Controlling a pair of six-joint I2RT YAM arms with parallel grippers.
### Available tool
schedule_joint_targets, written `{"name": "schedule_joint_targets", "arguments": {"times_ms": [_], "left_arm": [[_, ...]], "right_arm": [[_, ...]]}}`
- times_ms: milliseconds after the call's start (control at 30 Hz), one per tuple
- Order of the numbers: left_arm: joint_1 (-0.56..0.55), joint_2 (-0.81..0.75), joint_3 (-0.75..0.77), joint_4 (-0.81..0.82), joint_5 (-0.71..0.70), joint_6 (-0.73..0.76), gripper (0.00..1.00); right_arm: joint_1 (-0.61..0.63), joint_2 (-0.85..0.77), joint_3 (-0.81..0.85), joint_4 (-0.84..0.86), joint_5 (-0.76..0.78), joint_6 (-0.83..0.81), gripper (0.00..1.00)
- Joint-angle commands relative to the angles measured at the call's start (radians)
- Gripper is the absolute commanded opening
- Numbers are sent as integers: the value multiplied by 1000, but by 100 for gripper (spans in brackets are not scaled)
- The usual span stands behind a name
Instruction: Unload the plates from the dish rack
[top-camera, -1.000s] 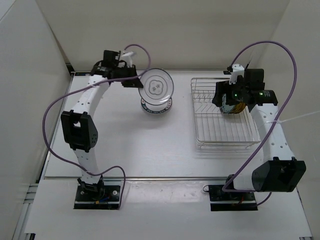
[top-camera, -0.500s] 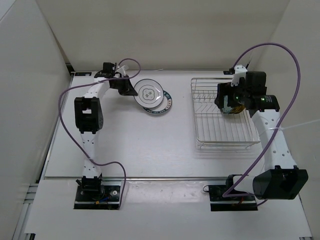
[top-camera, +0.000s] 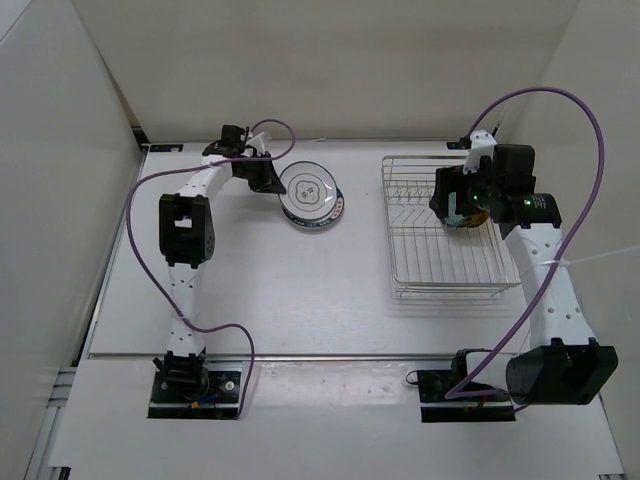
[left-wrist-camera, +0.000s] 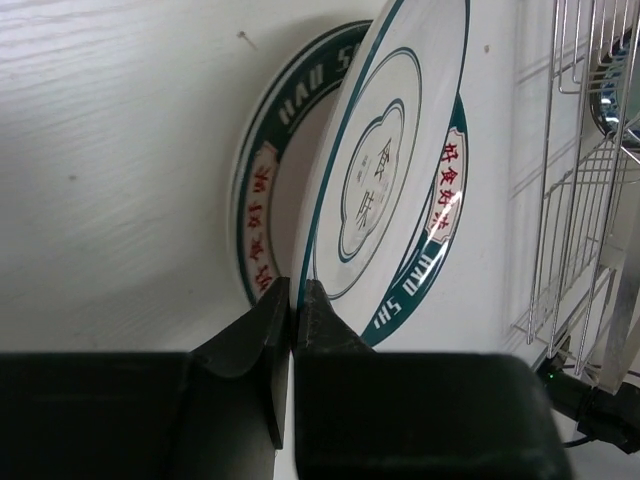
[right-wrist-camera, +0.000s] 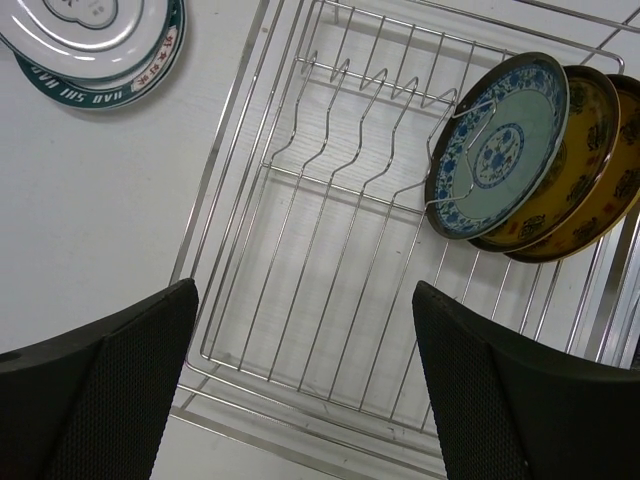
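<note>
My left gripper (top-camera: 268, 180) is shut on the near rim of a white plate with a grey motif (top-camera: 307, 187). The plate (left-wrist-camera: 385, 170) is tilted low over a dark-blue-rimmed white plate (left-wrist-camera: 255, 190) that lies flat on the table; the fingertips (left-wrist-camera: 310, 295) pinch its edge. My right gripper (top-camera: 455, 205) is open and empty, hovering above the silver wire dish rack (top-camera: 440, 250). In the right wrist view the rack (right-wrist-camera: 330, 250) holds a teal patterned plate (right-wrist-camera: 497, 140) upright at its far right, with two gold dark-rimmed plates (right-wrist-camera: 560, 190) behind it.
The rack's left slots stand without plates. The rack edge shows in the left wrist view (left-wrist-camera: 580, 200), right of the stacked plates. White walls close the table at back and sides. The two stacked plates show at the right wrist view's top left (right-wrist-camera: 90, 30).
My left gripper has swung the white plate down from facing up and tilted to lying low over the dark-blue-rimmed plate. The right gripper has barely moved.
</note>
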Motion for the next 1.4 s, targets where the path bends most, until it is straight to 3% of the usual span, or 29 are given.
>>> {"name": "schedule_joint_targets", "arguments": {"times_ms": [0, 167, 500, 667, 733, 767, 967, 1100, 1200, 1367], "left_arm": [[-36, -53, 14, 10, -24, 9, 11], [-45, -71, -14, 10, -57, 9, 19], [-55, -149, -48, -28, -116, 42, 57], [-94, -185, 48, -141, -208, 105, 76], [-104, -196, 76, -175, -236, 116, 77], [-104, -221, 86, -189, -264, 131, 84], [-113, -254, 55, -212, -337, 144, 87], [-134, -284, -9, -212, -382, 168, 87], [-169, -353, -54, -186, -512, 203, 88], [-182, -507, -216, -117, -672, 229, 96]], "right_arm": [[1, -41, -8, 35, -18, -6, 91], [1, -61, -8, 35, -18, -6, 91], [1, -71, -17, 26, -36, -6, 91], [1, -62, -8, 26, -18, -6, 91], [1, -62, -8, 26, -18, -6, 91], [1, -62, 1, 26, -18, -6, 91], [1, -62, 11, 26, 1, -6, 92], [1, -42, 0, 60, 117, -6, 93], [1, 23, -6, 81, 261, -34, 95], [-23, 160, 60, 83, 327, -80, 93]]}}
